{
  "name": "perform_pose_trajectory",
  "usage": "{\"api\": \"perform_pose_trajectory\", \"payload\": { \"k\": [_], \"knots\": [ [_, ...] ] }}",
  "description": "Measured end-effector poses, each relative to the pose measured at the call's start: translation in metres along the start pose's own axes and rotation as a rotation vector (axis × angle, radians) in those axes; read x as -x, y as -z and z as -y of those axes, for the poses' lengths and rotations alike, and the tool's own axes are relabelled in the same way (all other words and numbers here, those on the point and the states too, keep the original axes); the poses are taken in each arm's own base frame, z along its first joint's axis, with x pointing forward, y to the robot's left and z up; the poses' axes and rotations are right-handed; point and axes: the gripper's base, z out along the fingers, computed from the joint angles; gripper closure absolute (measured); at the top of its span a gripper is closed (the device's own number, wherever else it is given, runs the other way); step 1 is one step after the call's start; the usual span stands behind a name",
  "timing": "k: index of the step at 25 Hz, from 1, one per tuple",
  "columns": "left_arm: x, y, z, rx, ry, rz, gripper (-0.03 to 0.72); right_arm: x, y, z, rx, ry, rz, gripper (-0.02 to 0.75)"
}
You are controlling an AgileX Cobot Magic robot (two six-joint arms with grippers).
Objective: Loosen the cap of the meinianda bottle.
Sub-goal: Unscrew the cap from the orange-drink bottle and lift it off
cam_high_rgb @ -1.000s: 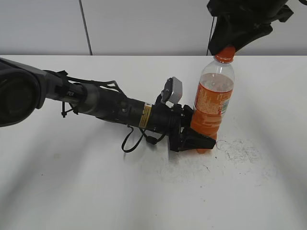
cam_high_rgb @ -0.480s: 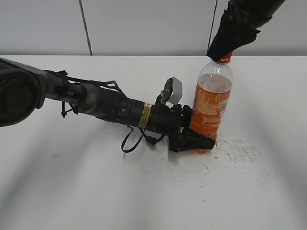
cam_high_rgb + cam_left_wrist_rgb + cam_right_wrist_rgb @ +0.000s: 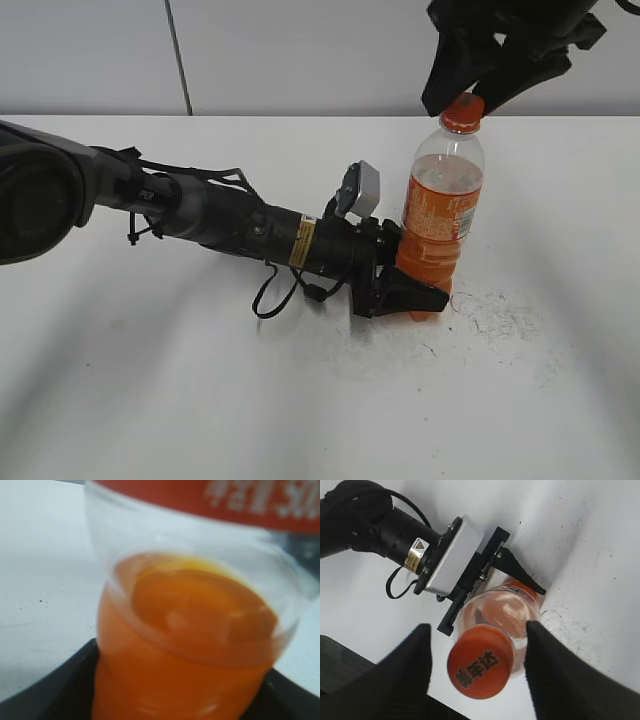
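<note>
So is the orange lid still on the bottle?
Yes, on. The cap sits on the neck of the meinianda bottle, and the right gripper is open around it, not touching. How tightly it is screwed cannot be told.

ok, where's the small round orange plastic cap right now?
Right of centre in the exterior view, the cap tops the clear soda bottle, between the open right gripper's fingers, untouched.

Meinianda bottle on white table

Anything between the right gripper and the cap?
Nothing visible. The right gripper is open with a finger on each side of the cap, with clear gaps between. The left gripper only clamps the bottle low down, well below.
</note>
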Motion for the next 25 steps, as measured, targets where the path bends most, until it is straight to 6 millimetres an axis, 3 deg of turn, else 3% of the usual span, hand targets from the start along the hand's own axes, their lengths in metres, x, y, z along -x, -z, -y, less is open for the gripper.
{"api": "perform_pose_trajectory", "payload": {
  "k": [3,4,8,13,18,21,25],
  "knots": [
    [-0.0001,0.0000,0.0000,-0.001,0.000,-0.001,0.137,0.0000,0.0000,0.0001,-0.001,-0.028,0.000,0.453],
    [0.0000,0.0000,0.0000,0.000,0.000,0.000,0.138,0.0000,0.0001,0.0001,-0.001,-0.020,0.000,0.464],
    [-0.0001,0.0000,0.0001,-0.001,0.000,-0.001,0.138,0.0000,0.0001,-0.0003,0.002,0.167,0.001,0.464],
    [-0.0003,0.0000,0.0003,-0.003,-0.003,-0.003,0.138,0.0000,0.0009,-0.0018,0.015,0.699,0.009,0.464],
    [-0.0005,0.0004,0.0002,-0.004,-0.004,-0.005,0.138,-0.0002,0.0009,-0.0023,0.020,0.845,0.011,0.464],
    [-0.0005,0.0004,0.0002,-0.004,-0.003,-0.005,0.138,-0.0001,0.0009,-0.0020,0.016,0.806,0.009,0.401],
    [-0.0006,0.0004,0.0004,-0.006,-0.004,-0.006,0.138,-0.0002,0.0009,-0.0007,0.004,0.540,0.002,0.202]
  ]
}}
